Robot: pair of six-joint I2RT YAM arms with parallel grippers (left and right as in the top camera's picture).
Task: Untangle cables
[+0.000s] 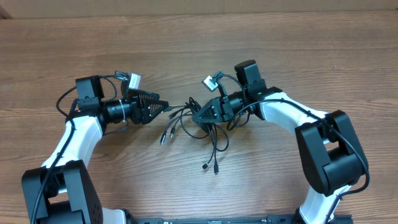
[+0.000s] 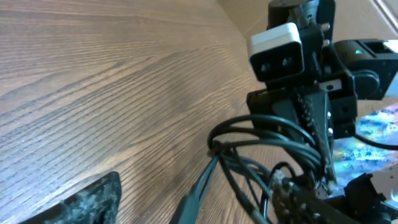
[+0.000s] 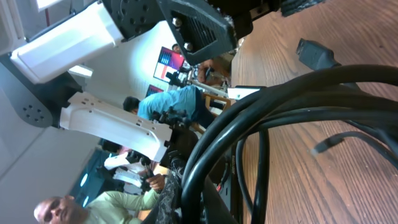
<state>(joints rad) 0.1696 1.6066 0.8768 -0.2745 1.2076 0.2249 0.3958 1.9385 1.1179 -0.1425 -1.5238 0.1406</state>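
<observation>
The cables [image 1: 214, 142] are a tangle of thin black cords held up above the wooden table between the two arms, with loose plug ends trailing toward the front [image 1: 215, 168]. My right gripper [image 1: 195, 115] is shut on a bundle of the cables [image 3: 280, 99], which loop out of its jaws [image 3: 211, 186]. My left gripper [image 1: 165, 107] faces it from the left, open. Its fingers [image 2: 93, 199] stand wide apart, and one cable's plug end [image 2: 199, 186] lies between them without being pinched. In the left wrist view the cables [image 2: 261, 134] hang in loops from the right gripper [image 2: 311, 118].
The wooden table [image 1: 199, 43] stretches bare behind the arms. Both arm bases sit at the front edge [image 1: 205, 219]. Small wrist cameras on brackets stick up by the left wrist [image 1: 134, 79] and the right wrist [image 1: 211, 81].
</observation>
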